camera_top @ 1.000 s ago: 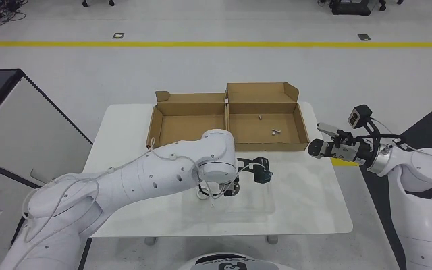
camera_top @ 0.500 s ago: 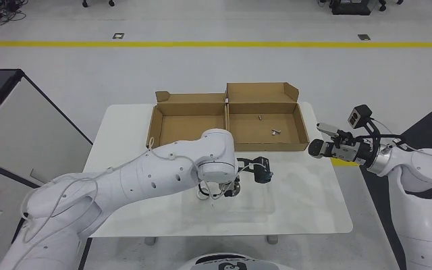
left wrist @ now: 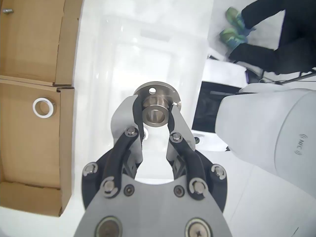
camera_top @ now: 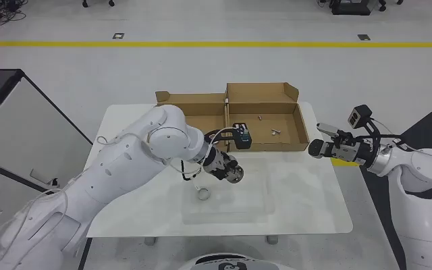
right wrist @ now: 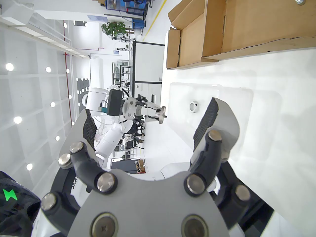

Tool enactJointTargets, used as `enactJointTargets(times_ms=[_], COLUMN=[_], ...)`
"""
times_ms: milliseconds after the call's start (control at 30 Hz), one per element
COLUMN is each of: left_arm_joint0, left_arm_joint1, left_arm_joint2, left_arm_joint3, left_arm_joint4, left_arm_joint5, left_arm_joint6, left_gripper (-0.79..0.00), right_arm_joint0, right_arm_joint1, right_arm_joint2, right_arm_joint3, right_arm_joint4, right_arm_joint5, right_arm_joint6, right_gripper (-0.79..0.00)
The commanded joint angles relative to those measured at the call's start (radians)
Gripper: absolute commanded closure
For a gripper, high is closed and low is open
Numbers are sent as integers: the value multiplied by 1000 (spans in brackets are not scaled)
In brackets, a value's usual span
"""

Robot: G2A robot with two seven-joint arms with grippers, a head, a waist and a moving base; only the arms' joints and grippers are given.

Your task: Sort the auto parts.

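Steel flanged bushing (left wrist: 158, 94) clamped by its hub in left gripper (left wrist: 154, 114), held in air over far edge of clear tray (camera_top: 266, 202), just in front of boxes. Silver collar (camera_top: 202, 195) lies in tray near its left edge. White ring (left wrist: 43, 108) in left box (left wrist: 24, 136); three small bolts in right box (camera_top: 283, 115). Right gripper (camera_top: 314, 149) at right edge of white worktop (camera_top: 118, 145), beside right box, jaws spread wide, empty.
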Motion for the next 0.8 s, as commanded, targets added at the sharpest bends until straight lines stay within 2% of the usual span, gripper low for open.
enactJointTargets(times_ms=[0,133,367,500,600,767], left_arm_joint0=[56,145,231,251,247,229], left_arm_joint1=[23,49,62,57,50,39], left_arm_joint2=[-85,-192,-300,-314,-308,-287], left_arm_joint3=[-4,-16,2,18,31,0], left_arm_joint4=[-77,-207,-488,-664,-810,-944], left_arm_joint5=[-21,-55,-154,-252,-338,-392], left_arm_joint6=[40,110,245,275,259,291], left_gripper=[0,0,0,0,0,0], right_arm_joint0=[0,0,0,0,0,0], right_arm_joint1=[0,0,0,0,0,0], right_arm_joint2=[0,0,0,0,0,0], right_arm_joint3=[0,0,0,0,0,0], right_arm_joint4=[0,0,0,0,0,0], right_arm_joint5=[0,0,0,0,0,0], right_arm_joint6=[0,0,0,0,0,0], right_gripper=[-785,-785,-785,-785,-785,-785])
